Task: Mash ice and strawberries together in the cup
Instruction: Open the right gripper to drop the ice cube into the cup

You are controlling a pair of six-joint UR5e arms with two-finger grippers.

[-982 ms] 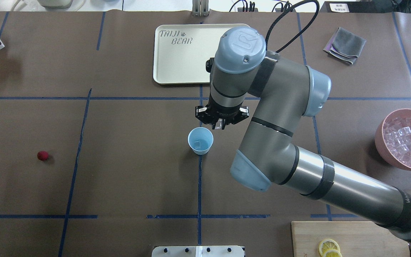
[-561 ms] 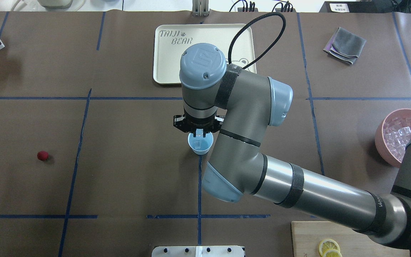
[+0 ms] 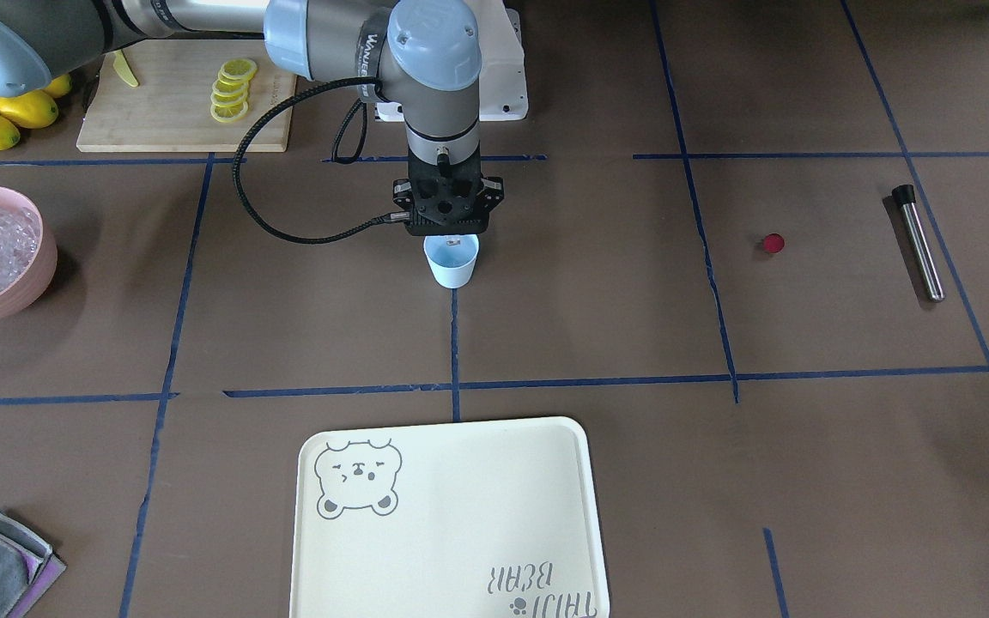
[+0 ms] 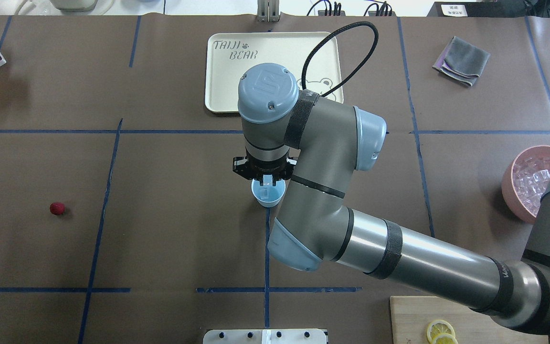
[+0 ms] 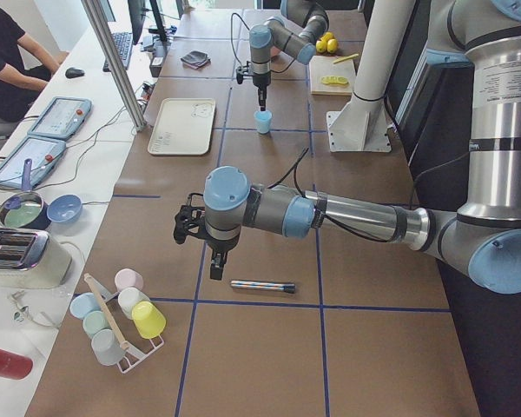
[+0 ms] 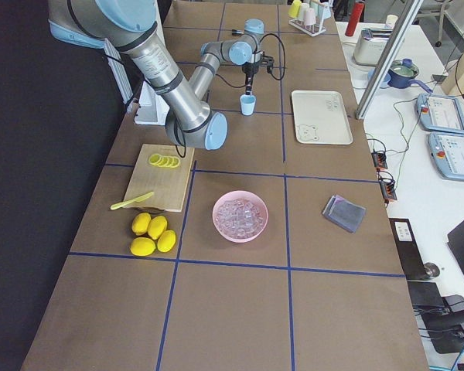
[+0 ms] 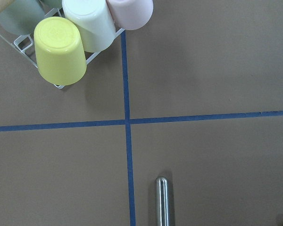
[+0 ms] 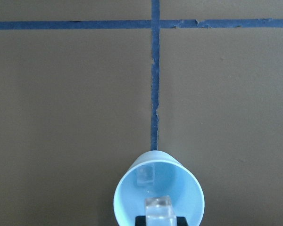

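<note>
While my right gripper (image 4: 266, 180) hangs over the one cup (image 4: 271, 198), its fingers are closed on one ice cube (image 8: 159, 207) just above the rim. A second cube (image 8: 144, 175) lies inside. One strawberry piece (image 4: 57, 208) sits well apart, with bare table (image 4: 174, 229) between. I cannot tell how the left gripper (image 5: 214, 261) stands.

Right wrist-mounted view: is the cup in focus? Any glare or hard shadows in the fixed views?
Right wrist-mounted: tape lines and cup sharp, the cup cropped by the bottom edge, the ice cube slightly soft. Overhead exterior: a bright highlight runs along the right arm. Exterior front-facing: even light, a soft shadow beside the pink bowl.
</note>
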